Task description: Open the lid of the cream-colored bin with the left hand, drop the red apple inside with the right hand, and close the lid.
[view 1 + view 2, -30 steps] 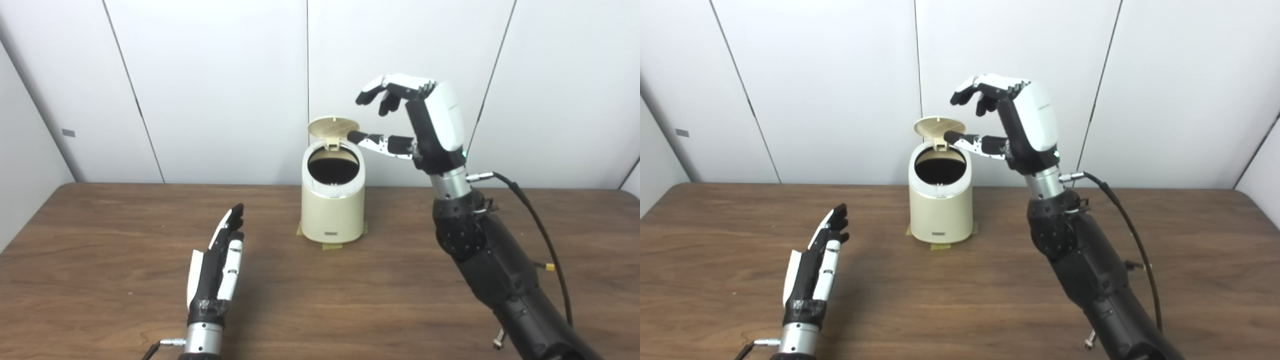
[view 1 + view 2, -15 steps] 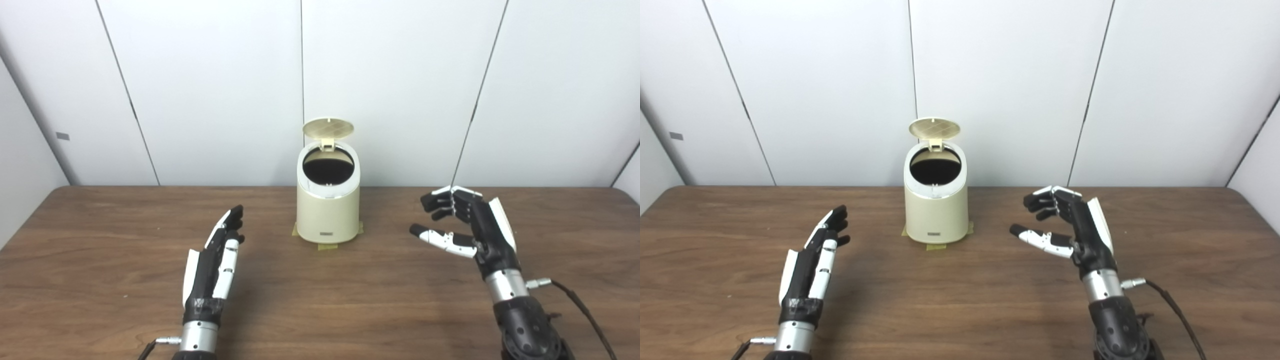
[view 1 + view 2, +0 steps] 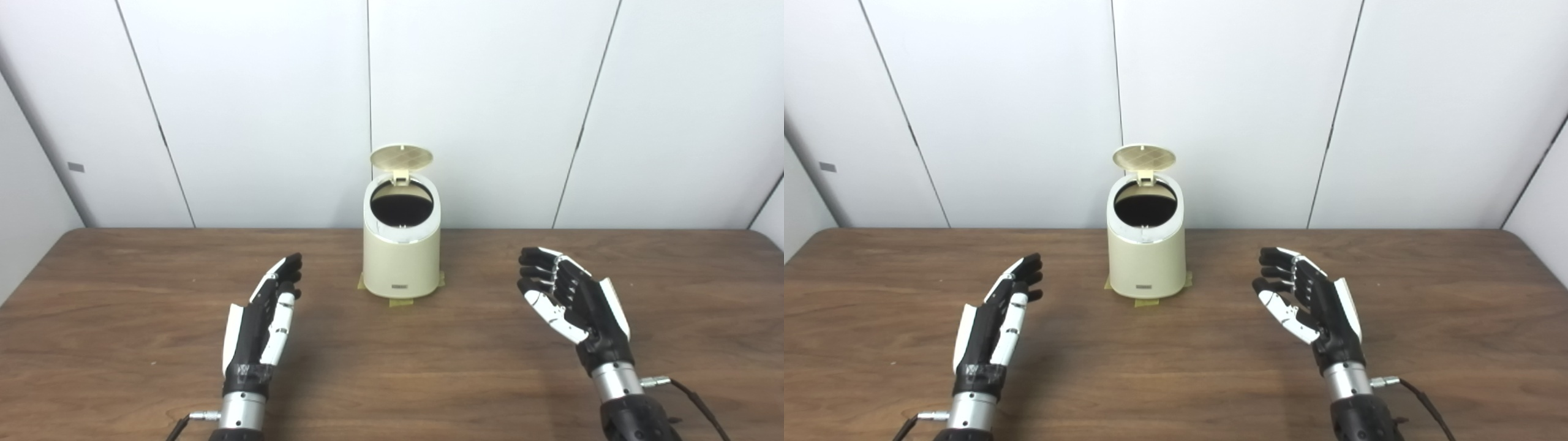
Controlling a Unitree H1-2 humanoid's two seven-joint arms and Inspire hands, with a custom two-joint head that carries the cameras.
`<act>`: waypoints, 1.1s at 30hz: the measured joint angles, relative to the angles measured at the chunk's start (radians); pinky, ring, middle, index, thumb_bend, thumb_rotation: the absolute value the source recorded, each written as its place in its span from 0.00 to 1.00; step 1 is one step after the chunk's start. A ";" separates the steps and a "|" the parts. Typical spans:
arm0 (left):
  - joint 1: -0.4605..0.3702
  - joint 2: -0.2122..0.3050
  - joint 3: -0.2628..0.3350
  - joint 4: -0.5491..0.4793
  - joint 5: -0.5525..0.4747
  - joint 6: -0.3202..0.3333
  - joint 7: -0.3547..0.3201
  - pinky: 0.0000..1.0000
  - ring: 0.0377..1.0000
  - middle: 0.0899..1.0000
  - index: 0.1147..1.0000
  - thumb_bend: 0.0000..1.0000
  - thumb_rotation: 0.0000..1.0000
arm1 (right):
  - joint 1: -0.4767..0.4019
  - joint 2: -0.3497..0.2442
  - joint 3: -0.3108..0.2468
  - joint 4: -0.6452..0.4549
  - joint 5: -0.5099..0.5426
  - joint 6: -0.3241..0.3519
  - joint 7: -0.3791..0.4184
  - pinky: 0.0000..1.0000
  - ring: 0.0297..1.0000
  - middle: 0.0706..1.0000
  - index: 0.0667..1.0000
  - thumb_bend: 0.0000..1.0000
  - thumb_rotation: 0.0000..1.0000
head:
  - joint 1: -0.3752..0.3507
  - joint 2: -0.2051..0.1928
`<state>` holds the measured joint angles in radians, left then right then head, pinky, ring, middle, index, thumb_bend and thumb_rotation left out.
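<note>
The cream-colored bin [image 3: 401,257] stands at the back middle of the table, on tape patches. Its round lid [image 3: 401,157] is flipped up at the rear, and the dark opening [image 3: 401,209] shows. No red apple is in view. My left hand [image 3: 264,320] is open and empty, low over the table, left and in front of the bin. My right hand [image 3: 569,298] is open and empty, palm inward, right and in front of the bin. Both hands also show in the right eye view: the left hand [image 3: 995,318] and the right hand [image 3: 1307,300].
The brown wooden table [image 3: 392,367] spans the view. White wall panels [image 3: 257,110] rise right behind the bin. A cable [image 3: 692,395] runs from my right wrist.
My right hand dropped from above the bin's opening to low over the table at the right and straightened its fingers somewhat. The left hand stayed put. The lid stayed up.
</note>
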<state>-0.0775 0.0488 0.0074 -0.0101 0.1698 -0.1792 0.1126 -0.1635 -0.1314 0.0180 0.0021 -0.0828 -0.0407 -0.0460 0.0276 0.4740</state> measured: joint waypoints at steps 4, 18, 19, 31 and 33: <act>-0.010 0.025 0.008 -0.004 0.033 0.001 0.000 0.80 0.85 0.84 0.82 0.28 0.87 | 0.018 0.021 0.000 0.020 -0.010 -0.012 -0.002 0.63 0.69 0.69 0.68 0.17 0.41 | 0.008 -0.005; -0.425 0.157 -0.016 -0.289 0.396 0.327 -0.101 0.78 0.86 0.84 0.78 0.61 0.83 | 0.007 0.038 -0.047 0.079 -0.007 -0.087 -0.022 0.63 0.70 0.69 0.67 0.17 0.37 | 0.012 -0.008; -0.462 0.156 -0.032 -0.311 0.434 0.367 -0.120 0.80 0.88 0.86 0.79 0.63 0.85 | 0.007 0.038 -0.047 0.079 -0.008 -0.087 -0.024 0.63 0.70 0.69 0.67 0.17 0.38 | 0.012 -0.008; -0.659 0.131 -0.262 -0.231 0.809 0.530 -0.294 1.00 0.90 0.73 0.71 0.91 0.97 | 0.005 0.044 -0.056 0.101 -0.008 -0.106 -0.031 0.65 0.71 0.70 0.67 0.17 0.37 | 0.015 -0.009; -0.692 0.142 -0.308 -0.205 0.901 0.540 -0.342 1.00 0.89 0.72 0.70 0.92 0.97 | 0.004 0.049 -0.057 0.102 -0.007 -0.106 -0.031 0.66 0.71 0.70 0.67 0.17 0.36 | 0.012 -0.012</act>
<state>-0.7695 0.1903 -0.3007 -0.2155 1.0705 0.3607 -0.2291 -0.1590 -0.0819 -0.0385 0.1038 -0.0893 -0.1466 -0.0773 0.0399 0.4618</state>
